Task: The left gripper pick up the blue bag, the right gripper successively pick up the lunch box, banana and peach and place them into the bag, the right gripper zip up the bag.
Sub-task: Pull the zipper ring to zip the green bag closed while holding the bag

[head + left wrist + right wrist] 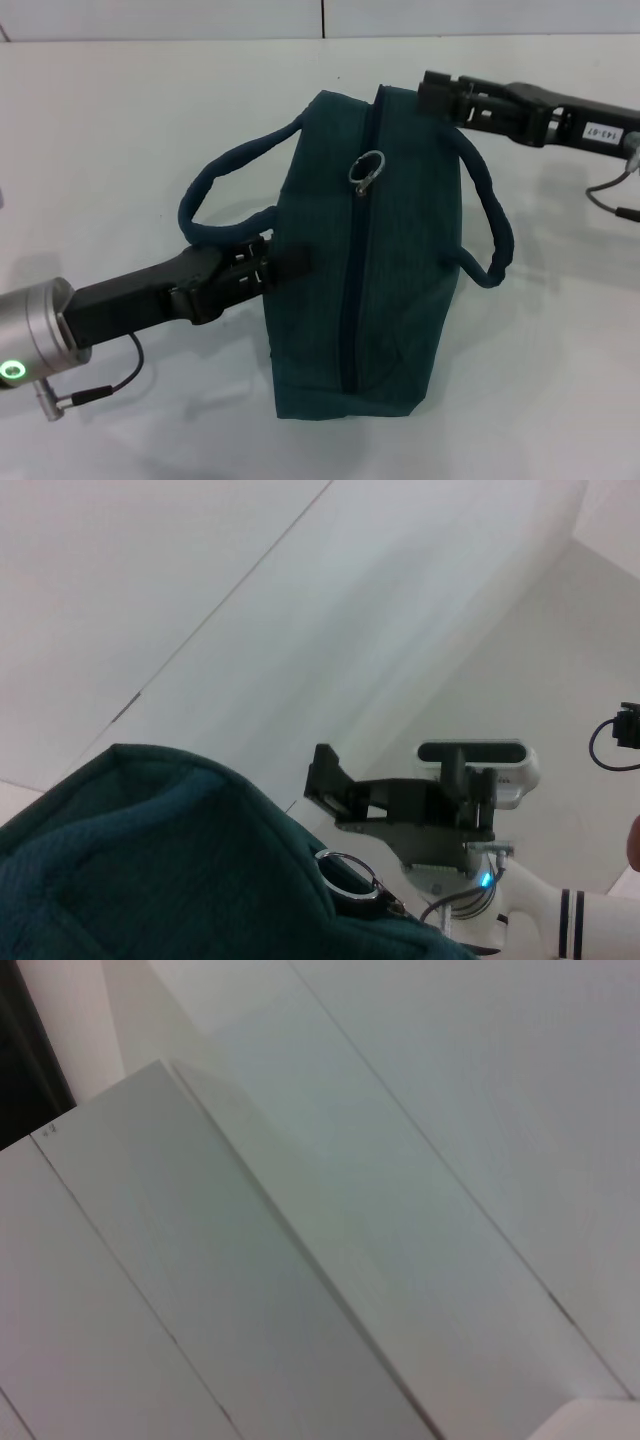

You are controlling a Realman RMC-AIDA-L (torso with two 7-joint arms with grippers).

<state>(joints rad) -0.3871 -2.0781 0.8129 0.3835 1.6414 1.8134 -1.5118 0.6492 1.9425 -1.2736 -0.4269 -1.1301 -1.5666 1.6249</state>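
Note:
The blue bag (390,260) stands on the white table, its zipper line closed along the top, with the metal ring pull (367,168) near the far end. My left gripper (275,262) is closing on the bag's left side, just under one loop handle (215,195). My right gripper (428,92) is at the bag's far right top corner, apart from the ring pull. The left wrist view shows the bag (150,860), the ring pull (345,872) and the right gripper (325,775) beyond it. The lunch box, banana and peach are out of view.
The white table (120,120) spreads around the bag, with a wall seam behind. The bag's second handle (490,230) hangs out to the right. The robot's white head (480,760) shows in the left wrist view. The right wrist view shows only white panels (300,1260).

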